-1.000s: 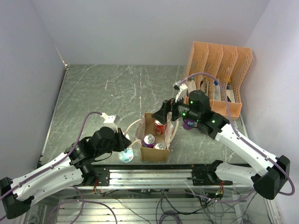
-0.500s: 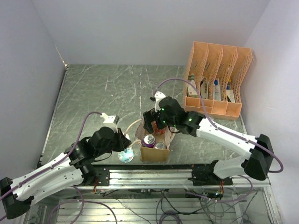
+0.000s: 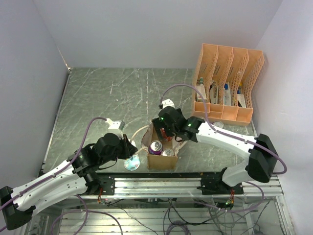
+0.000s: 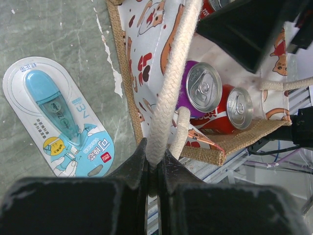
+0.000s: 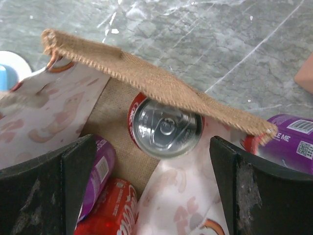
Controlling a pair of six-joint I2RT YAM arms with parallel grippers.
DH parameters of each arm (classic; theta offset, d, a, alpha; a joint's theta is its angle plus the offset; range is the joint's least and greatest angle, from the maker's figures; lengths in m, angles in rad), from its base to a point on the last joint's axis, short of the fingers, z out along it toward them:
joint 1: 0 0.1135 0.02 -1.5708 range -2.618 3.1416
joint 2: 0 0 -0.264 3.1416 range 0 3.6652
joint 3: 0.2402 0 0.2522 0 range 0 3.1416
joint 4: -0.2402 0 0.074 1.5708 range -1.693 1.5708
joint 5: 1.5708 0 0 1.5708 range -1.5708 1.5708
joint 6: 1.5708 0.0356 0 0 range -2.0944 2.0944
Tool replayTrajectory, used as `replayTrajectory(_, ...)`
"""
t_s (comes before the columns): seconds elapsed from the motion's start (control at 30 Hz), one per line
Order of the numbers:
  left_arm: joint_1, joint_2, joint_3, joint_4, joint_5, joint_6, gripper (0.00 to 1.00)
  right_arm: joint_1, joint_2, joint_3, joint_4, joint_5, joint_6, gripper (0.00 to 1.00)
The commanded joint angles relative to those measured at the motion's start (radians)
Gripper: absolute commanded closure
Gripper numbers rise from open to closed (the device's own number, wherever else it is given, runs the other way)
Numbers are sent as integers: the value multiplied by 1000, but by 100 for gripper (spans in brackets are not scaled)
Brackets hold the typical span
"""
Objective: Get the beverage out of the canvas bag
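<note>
The canvas bag (image 3: pixel 160 161) stands near the table's front edge. My left gripper (image 4: pixel 154 159) is shut on one of its cream handles (image 4: pixel 171 83), to the bag's left. Seen from the left wrist, a purple can (image 4: pixel 203 87) and a red can (image 4: pixel 237 107) stand inside. My right gripper (image 5: pixel 152 147) hangs open over the bag's far end, its fingers (image 5: pixel 78 181) on either side of an upright red can (image 5: pixel 165 128) that sits partly under the burlap rim (image 5: pixel 146 81). In the top view the right gripper (image 3: pixel 164 132) partly hides that can.
Another purple can (image 5: pixel 288 142) lies outside the bag past its rim. A blue correction-tape pack (image 3: pixel 131 163) lies on the table left of the bag. The orange file organizer (image 3: pixel 227 83) with several items stands at the back right.
My right arm has turned and come down over the bag's far end, still open. The left gripper has kept its hold on the handle.
</note>
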Motion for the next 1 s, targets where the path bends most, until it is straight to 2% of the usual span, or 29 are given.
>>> replayTrajectory(0.0, 3, 0, -2, 4, 21, -2, 93, 0, 85, 27, -38, 86, 10, 0)
replayTrajectory(0.2, 3, -15, 5, -23, 8, -1, 93, 8, 181, 57, -62, 159, 14, 0)
replayTrajectory(0.8, 4, -13, -2, -24, 7, -4, 93, 13, 336, 33, 38, 191, 46, 0)
replayTrajectory(0.87, 3, -15, -5, -22, 6, -7, 93, 13, 328, 30, 46, 185, 45, 2)
replayTrajectory(0.97, 3, -13, -7, -19, 7, -8, 93, 15, 297, 20, 65, 163, 39, 10)
